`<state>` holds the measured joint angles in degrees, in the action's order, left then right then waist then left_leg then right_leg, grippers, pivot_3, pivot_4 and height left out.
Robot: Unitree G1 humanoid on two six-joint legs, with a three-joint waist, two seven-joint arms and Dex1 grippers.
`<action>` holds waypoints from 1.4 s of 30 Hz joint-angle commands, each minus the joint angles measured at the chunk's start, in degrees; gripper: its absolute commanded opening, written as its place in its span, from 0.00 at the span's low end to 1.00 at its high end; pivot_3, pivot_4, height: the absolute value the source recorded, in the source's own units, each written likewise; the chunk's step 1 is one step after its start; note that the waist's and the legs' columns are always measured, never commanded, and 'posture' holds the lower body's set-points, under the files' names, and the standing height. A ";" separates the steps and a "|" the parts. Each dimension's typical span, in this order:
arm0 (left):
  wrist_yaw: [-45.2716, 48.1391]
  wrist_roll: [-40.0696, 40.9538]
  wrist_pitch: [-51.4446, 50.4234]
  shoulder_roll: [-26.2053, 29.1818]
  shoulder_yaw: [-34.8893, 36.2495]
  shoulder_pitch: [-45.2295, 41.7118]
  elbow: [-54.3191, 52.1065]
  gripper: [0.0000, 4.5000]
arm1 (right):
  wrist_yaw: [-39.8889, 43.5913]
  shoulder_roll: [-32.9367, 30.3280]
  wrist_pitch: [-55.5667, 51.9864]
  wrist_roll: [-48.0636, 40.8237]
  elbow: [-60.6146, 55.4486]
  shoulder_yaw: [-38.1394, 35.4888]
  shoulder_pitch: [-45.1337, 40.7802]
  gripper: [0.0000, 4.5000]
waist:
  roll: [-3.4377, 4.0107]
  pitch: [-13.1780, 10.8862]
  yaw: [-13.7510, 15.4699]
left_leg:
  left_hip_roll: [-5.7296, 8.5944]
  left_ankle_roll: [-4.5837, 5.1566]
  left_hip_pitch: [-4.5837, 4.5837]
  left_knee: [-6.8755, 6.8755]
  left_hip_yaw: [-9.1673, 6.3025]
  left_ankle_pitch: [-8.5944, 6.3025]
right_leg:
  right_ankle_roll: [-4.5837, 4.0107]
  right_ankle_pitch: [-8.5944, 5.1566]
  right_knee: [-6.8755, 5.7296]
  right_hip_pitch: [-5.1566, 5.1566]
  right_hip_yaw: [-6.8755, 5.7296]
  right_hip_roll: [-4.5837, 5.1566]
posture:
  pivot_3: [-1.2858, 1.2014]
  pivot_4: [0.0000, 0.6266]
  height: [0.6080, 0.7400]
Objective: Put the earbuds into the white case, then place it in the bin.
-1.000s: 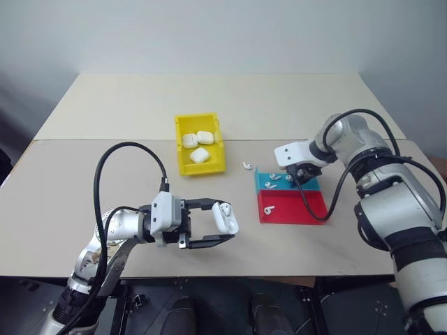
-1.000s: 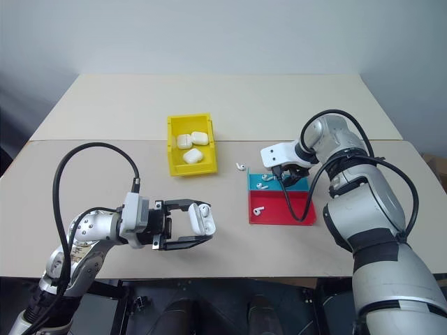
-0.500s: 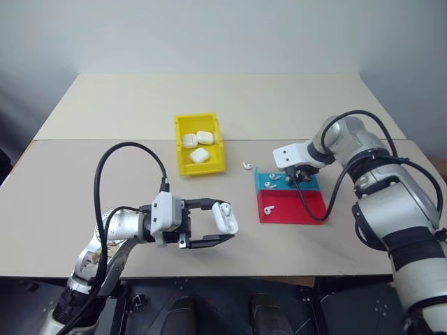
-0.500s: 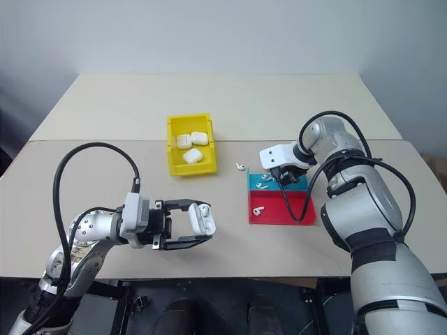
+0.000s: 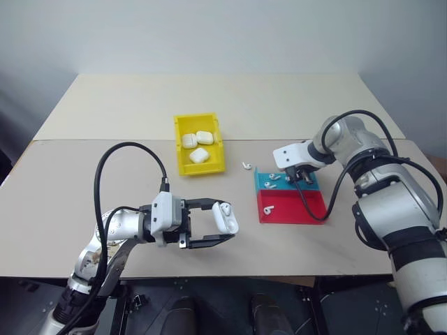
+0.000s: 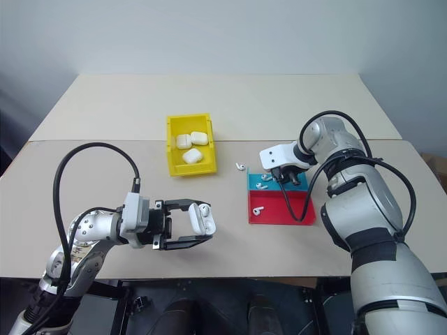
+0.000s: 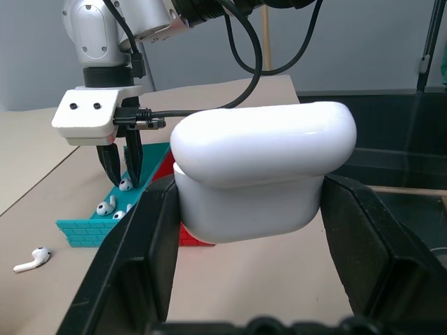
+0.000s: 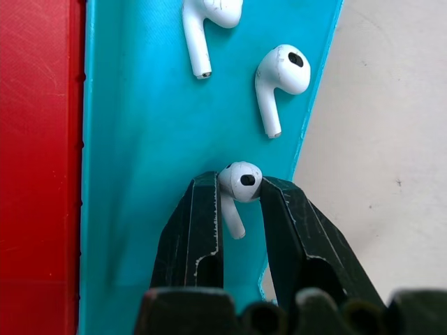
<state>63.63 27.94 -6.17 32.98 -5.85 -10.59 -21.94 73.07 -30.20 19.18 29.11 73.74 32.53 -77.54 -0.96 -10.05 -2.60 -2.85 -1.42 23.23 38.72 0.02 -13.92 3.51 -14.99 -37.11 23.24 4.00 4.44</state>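
Desk (image 5: 105,174), beige. Yellow bin (image 5: 199,143): 3 closed white cases inside. Red/blue tray (image 5: 290,195): earbuds (image 8: 276,77) loose in blue part, 1 in red part, 1 stray bud (image 5: 246,166) on desk between bin and tray. Left gripper (image 5: 225,223): jaws clamped on white case (image 7: 262,167), lid open, held above desk front. Right gripper (image 8: 241,192): jaws nearly closed, pinching 1 earbud (image 8: 239,185) over blue part.

The bin (image 5: 200,144) sits left of the two-part tray (image 5: 291,197), cases (image 5: 196,145) inside.
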 commanded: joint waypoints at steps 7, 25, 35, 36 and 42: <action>-0.27 1.16 0.27 -0.73 0.44 -1.21 -1.23 0.61 | -0.64 -0.76 0.20 -0.41 -0.41 -1.98 -1.97 0.14 | 0.00 0.00 0.00 | 0.00 0.00 0.00 0.00 0.00 0.00 | 0.00 0.00 0.00 0.00 0.00 0.00 | 0.52 0.24 1.00; -0.22 5.89 -4.95 -6.53 -1.24 -13.64 2.68 0.61 | 3.07 -13.52 -43.05 -55.48 -76.01 -48.89 29.47 0.14 | 0.11 -0.07 1.90 | 0.00 0.01 0.13 0.02 -0.15 0.00 | 0.01 0.00 0.03 -0.08 -0.10 0.00 | 0.52 0.24 1.00; 3.52 6.57 -5.03 -10.19 -2.30 -21.23 9.19 0.61 | -17.97 -6.85 -58.87 -93.93 -107.30 -63.07 54.40 0.14 | 0.05 -0.03 1.41 | 0.03 0.01 -0.15 0.08 -0.13 0.00 | 0.03 0.00 0.05 -0.37 -0.04 -0.02 | 0.52 0.24 1.00; 3.37 6.35 -5.45 -10.61 -2.71 -21.89 9.41 0.61 | -19.09 -6.22 -58.31 -95.11 -108.75 -62.63 56.21 0.14 | 0.05 -0.03 1.46 | 0.03 0.01 -0.15 0.08 -0.14 0.00 | 0.03 0.00 0.04 -0.36 -0.05 -0.03 | 0.52 0.24 1.00; 4.06 6.40 -5.81 -12.50 -3.64 -23.15 10.04 0.61 | -24.32 -4.78 -55.97 -94.67 -112.73 -56.74 59.12 0.14 | 0.05 -0.03 1.50 | 0.04 0.01 -0.07 0.09 -0.15 0.00 | 0.06 -0.01 0.09 -0.31 -0.06 -0.02 | 0.52 0.24 1.00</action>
<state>67.21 33.73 -12.02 20.77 -9.74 -32.66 -11.14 50.15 -34.95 -38.51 -64.40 -36.90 -24.71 -18.13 -0.92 -10.09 -1.10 -2.81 -1.41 23.15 38.81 -0.13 -13.92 3.57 -15.00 -37.03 22.93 3.94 4.41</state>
